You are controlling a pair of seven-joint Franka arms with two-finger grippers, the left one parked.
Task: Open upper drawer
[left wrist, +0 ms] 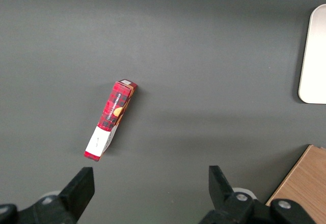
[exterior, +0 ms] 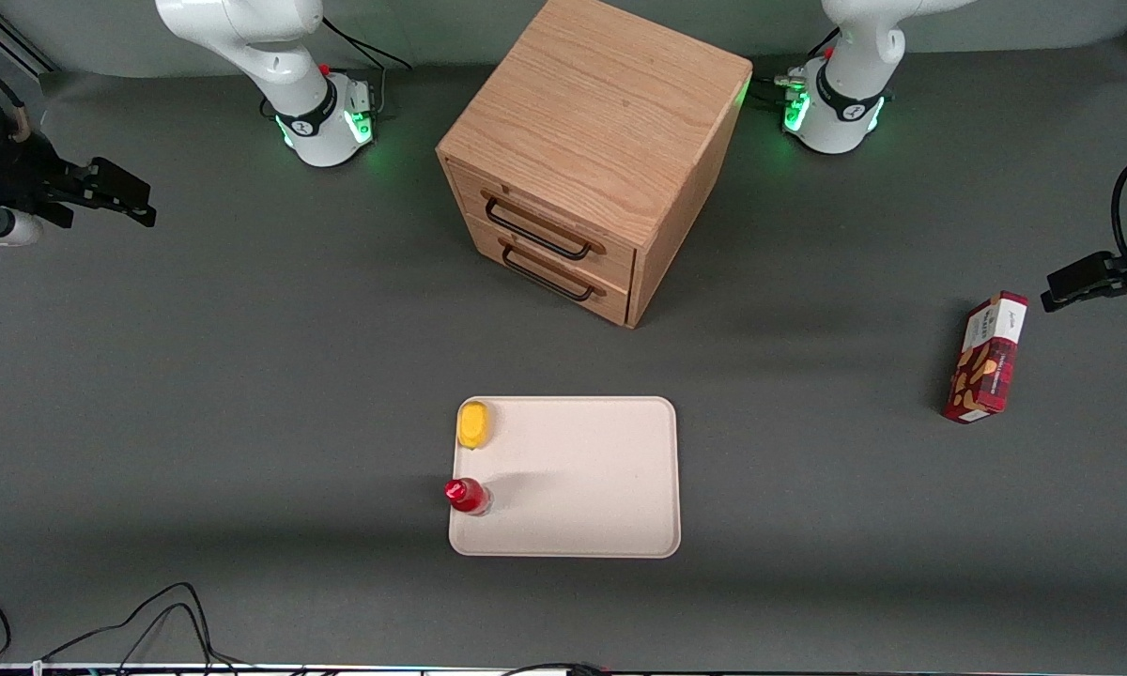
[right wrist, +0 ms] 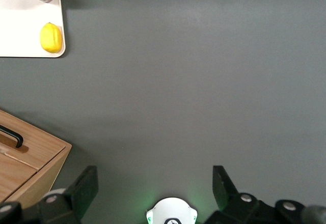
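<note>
The light oak cabinet stands on the table between the two arm bases. Its upper drawer is shut, with a thin black wire handle. The look-alike bottom drawer just below it is shut too. My gripper hangs above the table toward the working arm's end, well apart from the cabinet. It is open and empty. In the right wrist view the gripper has its fingers spread wide over bare mat, with a cabinet corner and a bit of black handle beside it.
A cream tray lies nearer the front camera than the cabinet, with a yellow lemon and a red-capped bottle on it. A red snack box lies toward the parked arm's end. Cables run along the table's front edge.
</note>
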